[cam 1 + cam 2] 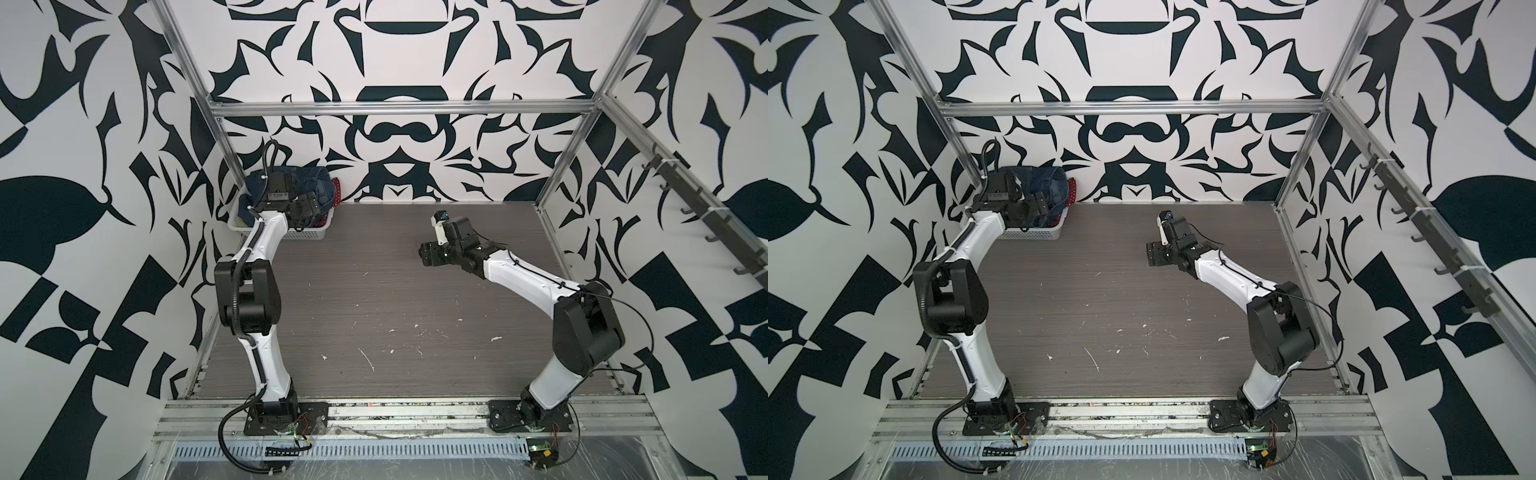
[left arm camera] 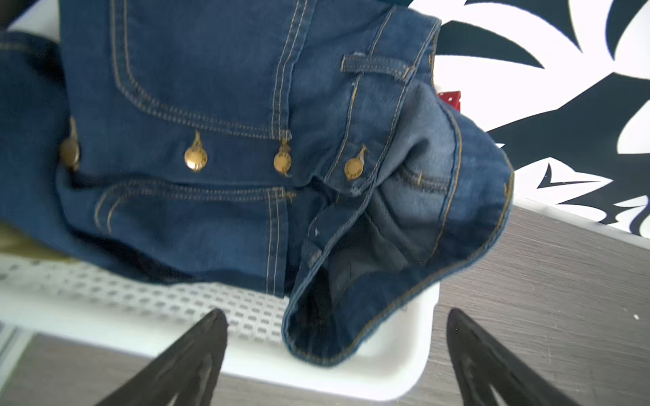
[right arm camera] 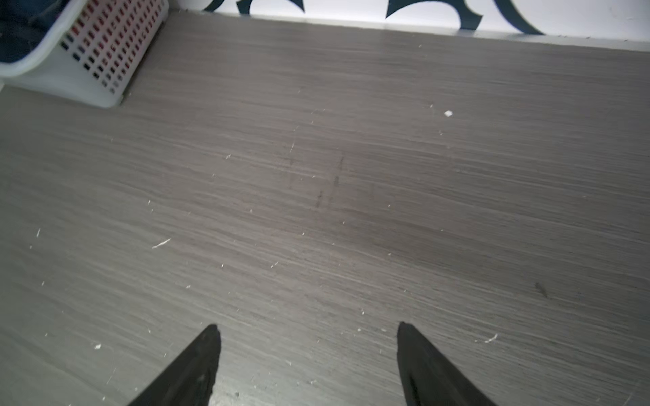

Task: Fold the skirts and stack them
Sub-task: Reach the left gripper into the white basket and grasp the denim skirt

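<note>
Left gripper (image 2: 336, 313) jaws wide, held nothing, hovered by denim skirt (image 2: 211, 88) heaped in basket (image 2: 260, 362), red dotted skirt (image 2: 449, 98) mostly hidden behind, olive skirt (image 2: 14, 239) a blurred sliver, right gripper (image 3: 307, 325) jaws apart, nothing held, over table (image 3: 351, 175).

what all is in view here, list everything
denim skirt: one, dark blue with brass buttons, heaped on top in the basket
polka-dot skirt: one, red with white dots, a sliver behind the denim
olive cloth: one, olive-green, a sliver under the denim; garment type unclear
basket: one, white perforated, far left corner of the table
table: one, grey wood-grain, white flecks
hook rail: one, dark, right wall
left gripper: one, black, open, at the basket's rim by the denim hem
right gripper: one, black, open, above bare table
</note>
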Controlling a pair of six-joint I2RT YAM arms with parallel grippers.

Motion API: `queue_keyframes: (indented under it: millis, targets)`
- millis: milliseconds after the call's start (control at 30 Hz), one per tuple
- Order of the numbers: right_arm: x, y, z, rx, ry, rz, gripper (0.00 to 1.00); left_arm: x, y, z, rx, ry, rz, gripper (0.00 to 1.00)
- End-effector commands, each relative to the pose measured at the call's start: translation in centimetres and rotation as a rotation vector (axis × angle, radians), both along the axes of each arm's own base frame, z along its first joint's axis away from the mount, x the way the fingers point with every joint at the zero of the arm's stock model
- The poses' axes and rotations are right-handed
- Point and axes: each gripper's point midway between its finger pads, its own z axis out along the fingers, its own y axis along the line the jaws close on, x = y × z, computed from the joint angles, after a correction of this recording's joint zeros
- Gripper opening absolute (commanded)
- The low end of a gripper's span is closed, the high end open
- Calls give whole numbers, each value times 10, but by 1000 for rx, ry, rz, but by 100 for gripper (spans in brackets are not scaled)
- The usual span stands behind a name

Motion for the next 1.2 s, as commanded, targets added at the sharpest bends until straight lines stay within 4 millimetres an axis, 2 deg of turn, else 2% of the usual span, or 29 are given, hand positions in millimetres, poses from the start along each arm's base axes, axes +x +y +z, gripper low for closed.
queue_keyframes:
  millis: [0, 167, 300, 400, 500, 600, 633, 667, 700, 800, 900, 1000, 1167]
  targets:
    - [-1, -3, 21, 8, -45, 7, 81, 13, -8, -14, -4, 35, -40, 100]
    - [-1, 2, 21, 21, -32, 18, 80, 37, -27, -20, -18, 23, -98, 100]
    - [-1, 5, 22, 36, -24, 27, 79, 51, -37, -35, 1, 42, -115, 100]
    - [-3, 7, 22, 46, -16, 39, 79, 58, -40, -49, -2, 60, -120, 93]
    - [-6, 6, 22, 46, -12, 38, 78, 64, -41, -58, -6, 69, -127, 68]
    - [-10, 4, 24, 47, -16, 38, 78, 65, -41, -62, 0, 88, -131, 30]
    - [-11, 3, 24, 46, -16, 38, 78, 64, -41, -61, 2, 92, -132, 22]
    - [-12, 3, 25, 46, -18, 39, 78, 64, -41, -59, 3, 91, -131, 19]
    - [-13, 2, 26, 46, -19, 38, 78, 63, -40, -56, 5, 85, -128, 17]
    - [-15, 1, 29, 49, -25, 39, 77, 61, -38, -38, 16, 54, -122, 1]
    - [-17, 1, 34, 58, -33, 37, 77, 56, -35, -10, 28, 6, -110, 0]
    - [-19, -1, 41, 65, -51, 36, 77, 50, -30, 26, 56, -66, -92, 0]
    - [-13, 4, 62, 78, -119, 59, 77, 45, -19, 102, 134, -200, -66, 0]
